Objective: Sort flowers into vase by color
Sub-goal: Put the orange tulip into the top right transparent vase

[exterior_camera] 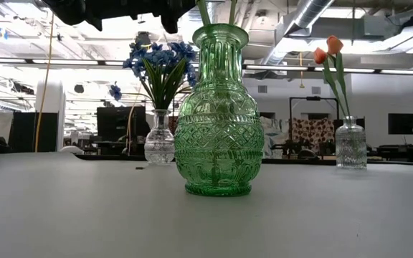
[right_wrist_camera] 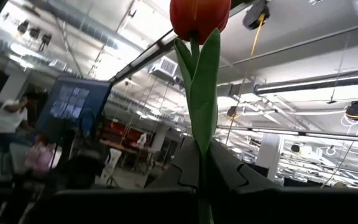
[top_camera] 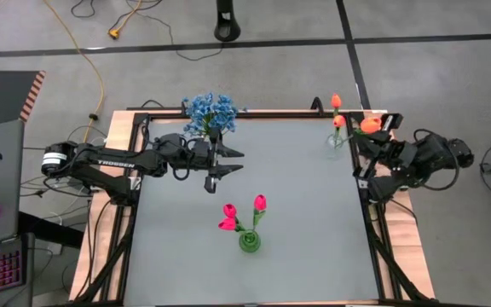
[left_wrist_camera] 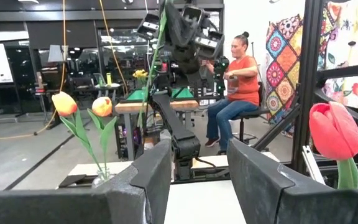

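My right gripper (top_camera: 375, 136) is at the table's far right corner, shut on an orange tulip (top_camera: 370, 124), whose blossom (right_wrist_camera: 199, 15) stands beyond the fingers. Beside it a clear vase (top_camera: 337, 141) holds two orange tulips (exterior_camera: 328, 49). My left gripper (top_camera: 226, 164) hovers open and empty near the far left, next to a clear vase (exterior_camera: 159, 140) of blue flowers (top_camera: 210, 113). A green glass vase (exterior_camera: 214, 115) at the middle near side holds pink-red tulips (top_camera: 228, 215). My right gripper pinches the orange tulip's green stem (right_wrist_camera: 201, 163), below its leaf, between its two fingers. The fingers point slanting upward, with the stem running along them. The blossom and leaf stand out past the fingertips, and the tulip is lifted clear of the table.
The grey table top (top_camera: 314, 213) is framed by black rails (top_camera: 373, 230). A person (left_wrist_camera: 238, 87) sits in the room beyond the table's right side. The left wrist view shows the orange tulips (left_wrist_camera: 64, 102) and one pink-red tulip (left_wrist_camera: 334, 130).
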You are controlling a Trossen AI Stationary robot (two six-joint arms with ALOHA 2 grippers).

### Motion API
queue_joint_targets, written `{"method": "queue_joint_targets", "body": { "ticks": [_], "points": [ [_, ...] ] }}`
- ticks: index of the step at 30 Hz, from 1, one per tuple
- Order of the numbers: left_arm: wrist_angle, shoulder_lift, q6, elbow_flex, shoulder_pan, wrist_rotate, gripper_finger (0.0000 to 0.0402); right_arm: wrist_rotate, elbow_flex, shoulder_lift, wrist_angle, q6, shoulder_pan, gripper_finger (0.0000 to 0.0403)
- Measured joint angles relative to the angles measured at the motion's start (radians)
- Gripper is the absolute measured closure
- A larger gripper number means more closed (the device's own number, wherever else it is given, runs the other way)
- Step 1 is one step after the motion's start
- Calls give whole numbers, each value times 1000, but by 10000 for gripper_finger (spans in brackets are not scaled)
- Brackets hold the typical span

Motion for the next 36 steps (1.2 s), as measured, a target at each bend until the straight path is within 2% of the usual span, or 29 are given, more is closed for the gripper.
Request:
{"method": "queue_joint_targets", "body": {
  "ticks": [8,14,23,27,31,36],
  "points": [
    [0,0,0,0,0,0,258,1,-1,-119,-188,1,-19,368],
    [-2,0,0,0,0,-1,258,0,-93,-197,-179,-27,-59,368],
    [-2,0,0,0,0,-2,258,-3,-254,-368,-115,-49,-134,368],
    [-2,0,0,0,0,-2,258,-3,-342,-422,-5,-82,-173,368],
    [-4,0,-5,0,0,-2,258,-3,-427,-422,158,-140,-224,368],
    [-5,0,-6,0,0,-2,258,-3,-483,-422,233,-141,-287,368]
  ]
}}
